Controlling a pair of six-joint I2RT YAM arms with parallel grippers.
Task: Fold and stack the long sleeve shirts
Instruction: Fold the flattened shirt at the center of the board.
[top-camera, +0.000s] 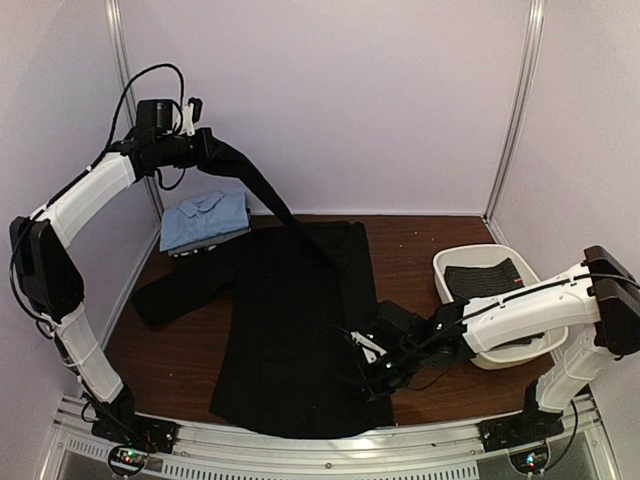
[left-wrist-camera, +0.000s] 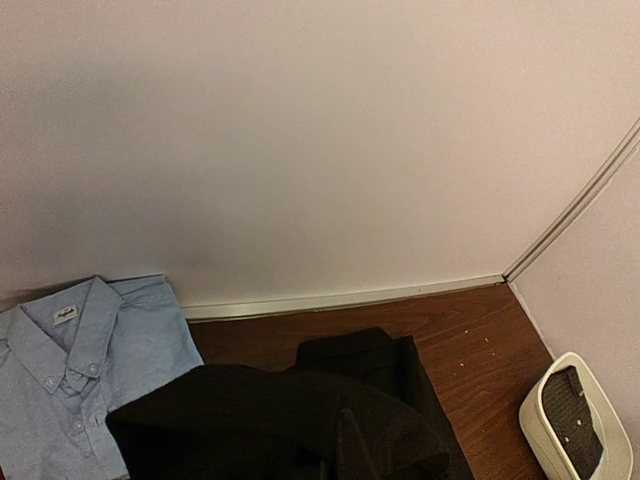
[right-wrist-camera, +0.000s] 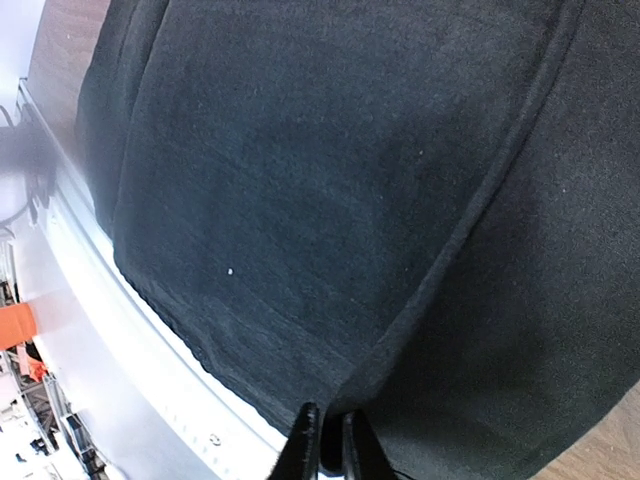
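The black shirt (top-camera: 290, 320) is spread flat on the table (top-camera: 410, 250), just left of the white basket (top-camera: 480, 249), in which a dotted dark cloth (top-camera: 485, 277) is laid. One sleeve (top-camera: 262, 192) is held raised and taut, clamped in the left gripper (top-camera: 200, 140). The right gripper (right-wrist-camera: 328, 420) is pinched together on the shirt's edge nearest the basket. A folded blue shirt (top-camera: 205, 220) is seen well left of the basket.

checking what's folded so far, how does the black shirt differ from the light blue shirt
The black shirt lies spread out centrally; the light blue shirt is folded at the back left. The black shirt has a sleeve held up by the left gripper; the light blue shirt is untouched. Both rest on the table.
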